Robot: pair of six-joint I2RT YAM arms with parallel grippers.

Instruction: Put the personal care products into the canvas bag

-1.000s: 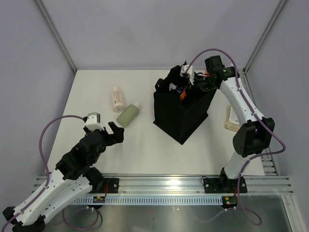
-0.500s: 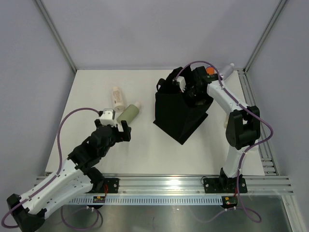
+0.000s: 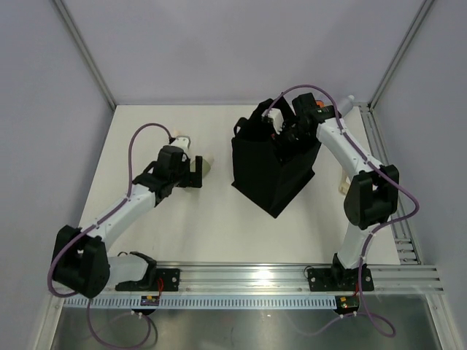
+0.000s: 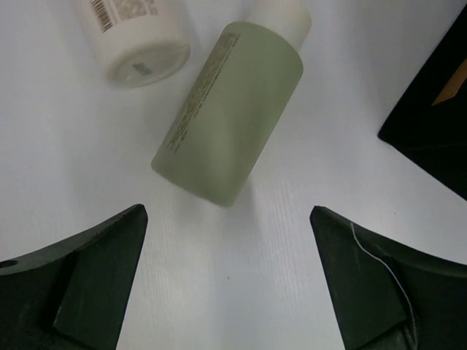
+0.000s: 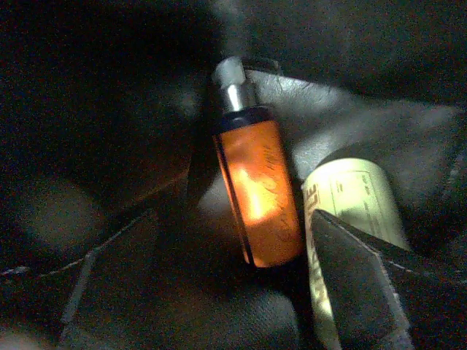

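**A:** Sage-green frosted plastic. That bottle point(image 4: 230, 120) lay on its side on the white table point(image 3: 219, 226), at 9 o'clock from the canvas bag point(image 3: 273, 179). In the left wrist view its cap pointed to 1 o'clock.

**B:** Left gripper point(image 4: 226, 213)?

**A:** Fingers spread wide, hanging just short of the bottle's base and touching nothing.

**B:** How would it handle?

**A:** Light, I judged, with a stiff wall and a smooth round body that would likely roll or slip under a skewed pinch. Best hold looked like mid-body, across the width. The cream-white bottle point(image 4: 135, 33) lay at 11 o'clock, near enough to get nudged.

**B:** Right side?

**A:** Right gripper point(image 3: 288, 137) was down inside the bag mouth. As far as the dim view showed, its fingers were apart and nothing was pinched. An orange bottle point(image 5: 255, 197) and a cream-labelled one point(image 5: 357, 204) lay on the bag floor.

**B:** Surface and room?

**A:** Matte, faintly ribbed tabletop with pale grey walls around it. A flat white item point(image 3: 349, 181) lay at 3 o'clock of the bag.
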